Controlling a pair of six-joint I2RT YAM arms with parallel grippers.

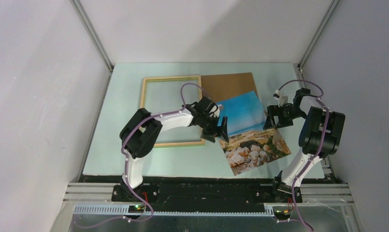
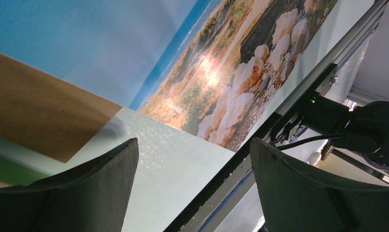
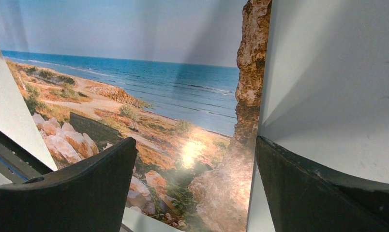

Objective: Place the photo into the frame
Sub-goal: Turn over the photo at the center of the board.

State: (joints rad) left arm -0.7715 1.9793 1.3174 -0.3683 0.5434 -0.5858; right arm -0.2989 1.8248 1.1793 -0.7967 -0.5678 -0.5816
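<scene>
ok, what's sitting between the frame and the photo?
Top view: the brown backing board, partly under the photo, beside the frame; the left end effector hangs over the gap.

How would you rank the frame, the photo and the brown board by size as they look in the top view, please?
Largest to smallest:
frame
photo
board; the photo hides part of the board.

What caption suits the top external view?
Left gripper and right gripper, both open, flank the photo beside the frame.
</scene>
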